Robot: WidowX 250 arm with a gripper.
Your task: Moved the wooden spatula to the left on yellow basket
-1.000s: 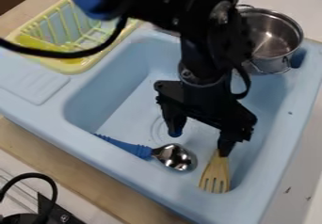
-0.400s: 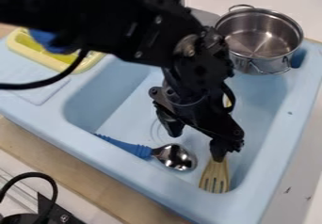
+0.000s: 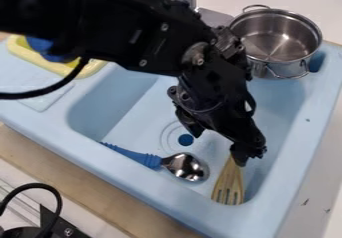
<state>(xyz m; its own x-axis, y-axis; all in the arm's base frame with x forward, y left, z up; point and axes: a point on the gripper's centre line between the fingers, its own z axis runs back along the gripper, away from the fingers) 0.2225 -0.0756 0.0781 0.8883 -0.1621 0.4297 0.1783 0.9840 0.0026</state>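
The wooden spatula (image 3: 229, 186) lies in the smooth blue sink (image 3: 257, 219), near right, flat slotted head pointing near, long axis running near to far. The gripper (image 3: 219, 149), fingers spread, hangs above. Left sits a round-bowled metal spoon (image 3: 187, 167).

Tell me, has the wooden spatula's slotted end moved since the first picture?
No, the spatula's slotted end hasn't moved; it lies in the same corner of the blue sink.

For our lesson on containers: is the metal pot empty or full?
Empty. The pot has no lid on, and its bare metal bottom shows, with nothing lying on it.
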